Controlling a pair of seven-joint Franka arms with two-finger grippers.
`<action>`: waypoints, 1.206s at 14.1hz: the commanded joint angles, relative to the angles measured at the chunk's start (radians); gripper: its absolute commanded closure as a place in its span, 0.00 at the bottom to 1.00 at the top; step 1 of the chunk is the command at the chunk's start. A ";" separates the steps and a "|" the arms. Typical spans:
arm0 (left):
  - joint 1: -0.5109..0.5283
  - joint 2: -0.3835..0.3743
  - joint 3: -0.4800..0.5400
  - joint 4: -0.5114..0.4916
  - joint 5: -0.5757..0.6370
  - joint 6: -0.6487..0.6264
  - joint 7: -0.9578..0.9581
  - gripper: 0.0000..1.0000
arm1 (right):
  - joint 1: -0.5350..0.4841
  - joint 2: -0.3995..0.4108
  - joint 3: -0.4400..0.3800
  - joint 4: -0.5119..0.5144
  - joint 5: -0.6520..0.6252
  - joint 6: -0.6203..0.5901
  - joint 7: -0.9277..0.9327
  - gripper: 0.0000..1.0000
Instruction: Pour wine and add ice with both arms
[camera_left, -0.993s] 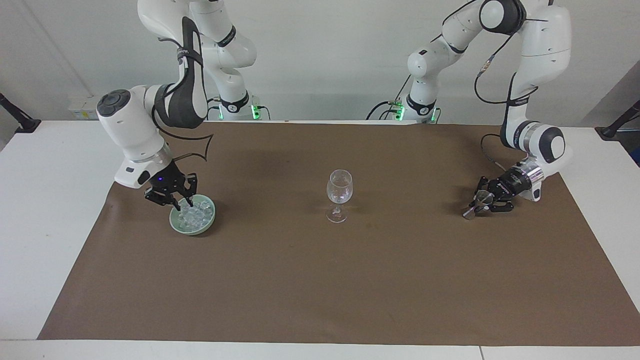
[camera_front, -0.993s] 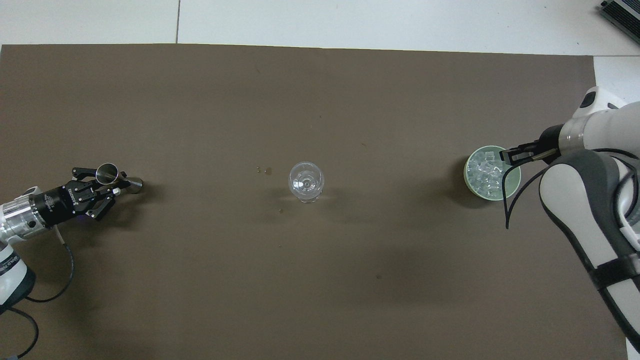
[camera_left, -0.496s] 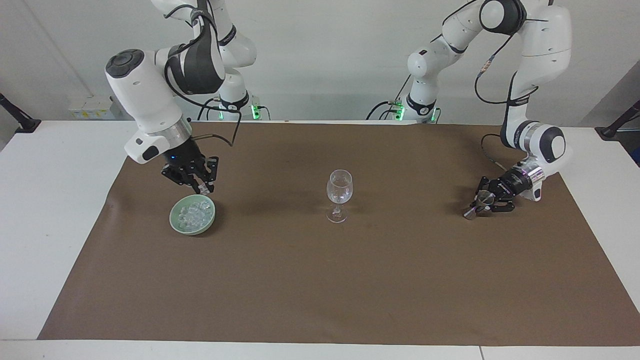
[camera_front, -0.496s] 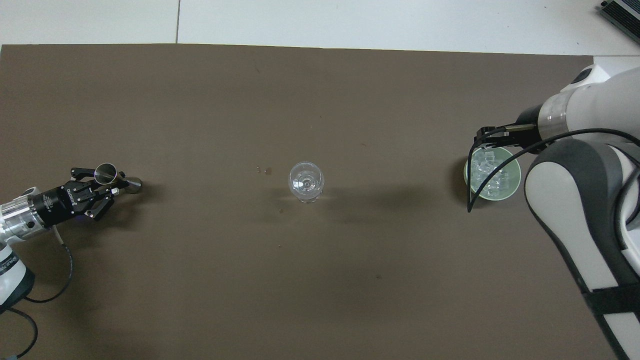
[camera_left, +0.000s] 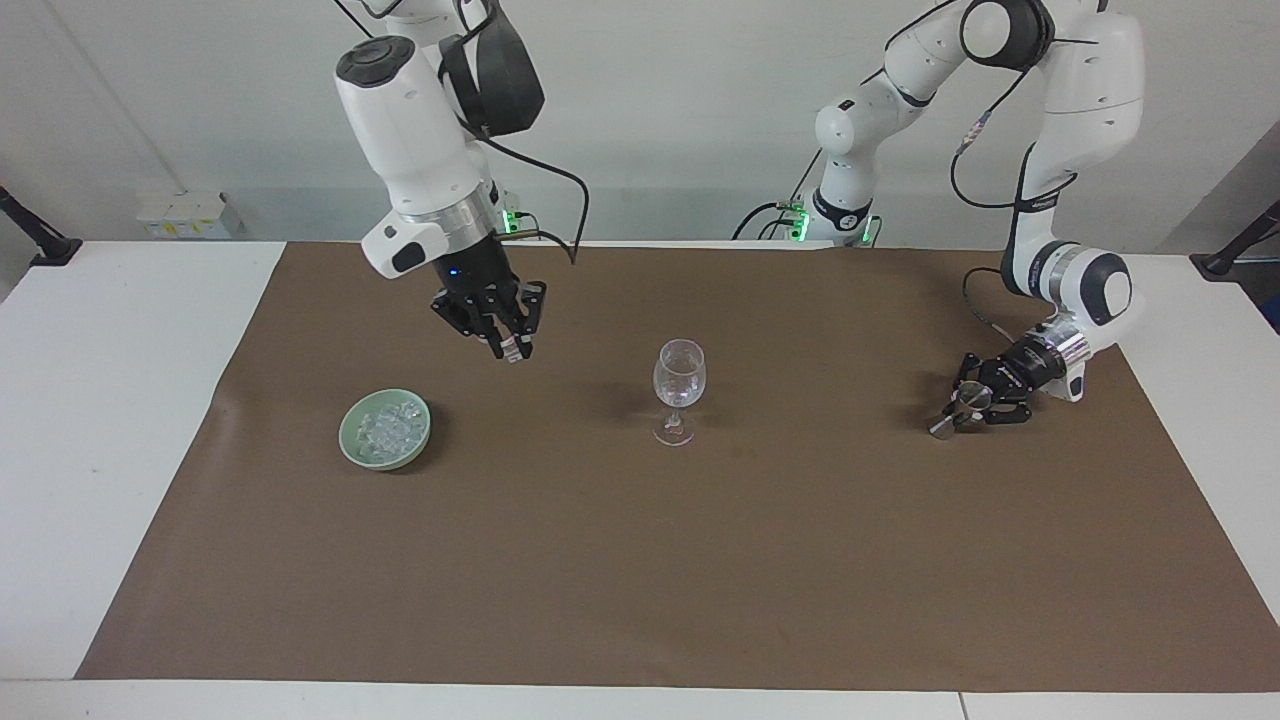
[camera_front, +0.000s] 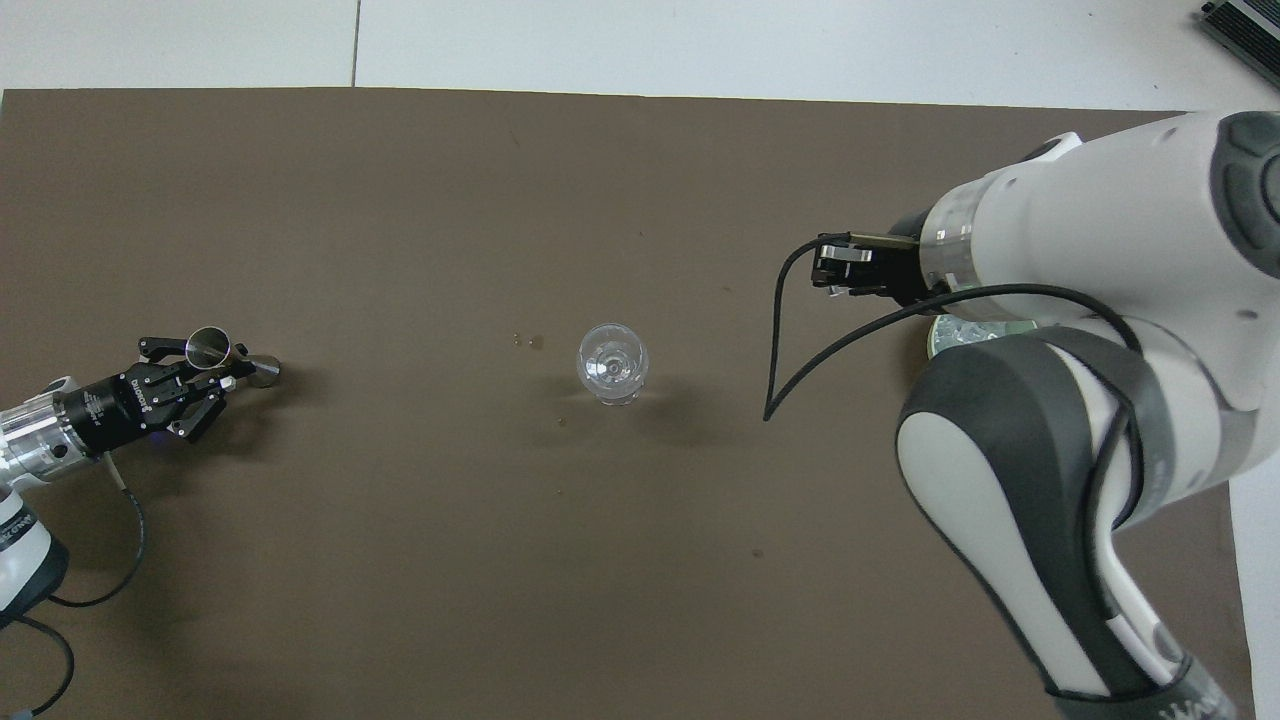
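Take the wine glass (camera_left: 679, 391) at the middle of the brown mat (camera_left: 640, 560) as your marker. The mat covers most of the white worktop (camera_left: 110, 420).

Your right arm (camera_left: 415, 150) reaches in from its own end and hangs its right gripper (camera_left: 508, 345) in the air over bare mat, between the pale green bowl (camera_left: 385, 430) and the wine glass. Its jaws are clenched on a small clear piece of ice (camera_left: 515, 351) at the fingertips. In the overhead view this arm covers most of the bowl, so only a sliver of rim shows there.

Your left arm (camera_left: 1060, 180) is down low toward its own end of the worktop, well apart from the wine glass. Its left gripper (camera_left: 972, 405) sits just above the mat with its jaws grasping a small metal jigger (camera_front: 218, 351), which lies tilted with its open mouth turned upward.

The bowl stands on the mat toward the right arm's end, well apart from the wine glass, with more ice cubes (camera_left: 388, 428) heaped inside it.

The wine glass stands upright, its bowl looking clear.

A few tiny specks (camera_front: 528, 340) lie on the mat just beside the wine glass.
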 joint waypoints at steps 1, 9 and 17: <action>0.012 0.005 -0.005 -0.006 -0.016 -0.014 0.013 0.81 | 0.023 0.021 0.037 0.014 0.009 0.054 0.110 1.00; 0.010 0.005 -0.005 -0.006 -0.016 -0.012 0.013 0.74 | 0.122 0.093 0.078 0.002 0.005 0.220 0.302 1.00; 0.012 0.005 -0.004 -0.006 -0.016 -0.009 0.015 0.08 | 0.143 0.130 0.134 -0.044 -0.041 0.275 0.356 1.00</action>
